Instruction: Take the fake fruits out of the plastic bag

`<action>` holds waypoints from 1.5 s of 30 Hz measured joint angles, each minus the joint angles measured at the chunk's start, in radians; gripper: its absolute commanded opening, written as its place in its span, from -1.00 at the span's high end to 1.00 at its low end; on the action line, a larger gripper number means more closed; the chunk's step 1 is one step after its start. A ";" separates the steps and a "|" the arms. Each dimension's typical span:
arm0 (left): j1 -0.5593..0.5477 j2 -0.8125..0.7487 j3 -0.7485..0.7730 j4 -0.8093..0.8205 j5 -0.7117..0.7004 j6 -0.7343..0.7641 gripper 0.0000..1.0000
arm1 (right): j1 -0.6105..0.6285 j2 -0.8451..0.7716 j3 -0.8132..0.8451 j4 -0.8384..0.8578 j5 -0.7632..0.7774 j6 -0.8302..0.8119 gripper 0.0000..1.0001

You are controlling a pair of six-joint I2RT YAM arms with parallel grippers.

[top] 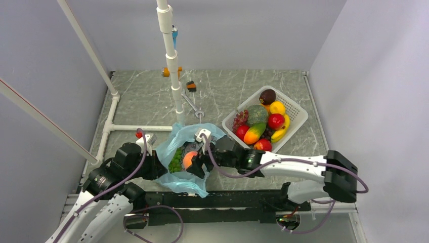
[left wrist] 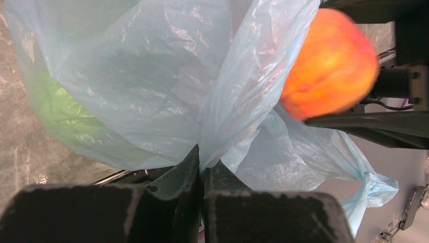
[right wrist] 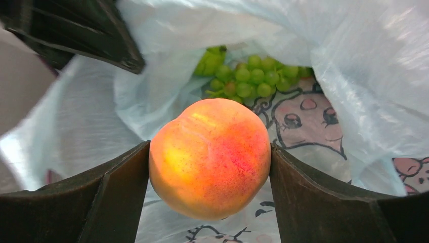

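Your right gripper [right wrist: 210,152] has the peach [right wrist: 210,157] clamped between its two dark fingers, one pressing each flank, so the jaws stand wide but full. The peach is nearly round with no real long axis. Its crease runs up over the top, and the redder blush faces the right-hand finger in the right wrist view. It hangs just over the open mouth of the plastic bag [top: 178,132].

Your left gripper [left wrist: 202,162] is pinched tight on a gathered fold of the bag's thin blue film, with the jaws all but closed on it. The film is pulled up from that pinch into a crinkled fan.

The bag sits by the near edge of the tabletop [top: 227,86], left of centre, between the two arms. Its longer side runs from the near edge toward the far one, and its mouth faces up. Inside, the green grape bunch [right wrist: 248,76] lies on the printed film, stretched crosswise in the right wrist view — beyond the peach.

The tabletop is grey, marbled and matt. A white slotted basket [top: 298,114] of assorted fruit stands toward its right edge, set at an angle. A white pipe frame [top: 172,66] rises from the middle — pale plain walls close in three sides.
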 measured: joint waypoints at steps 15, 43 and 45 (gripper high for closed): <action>0.000 -0.004 0.000 0.000 0.000 0.001 0.80 | -0.032 -0.425 -0.116 0.048 0.257 0.028 1.00; 0.000 -0.005 0.000 0.000 0.012 0.011 0.80 | -0.637 -0.216 0.068 -0.213 1.070 0.446 1.00; 0.000 -0.004 0.000 0.000 0.015 0.011 0.80 | -0.704 -0.174 0.100 -0.217 1.077 0.453 1.00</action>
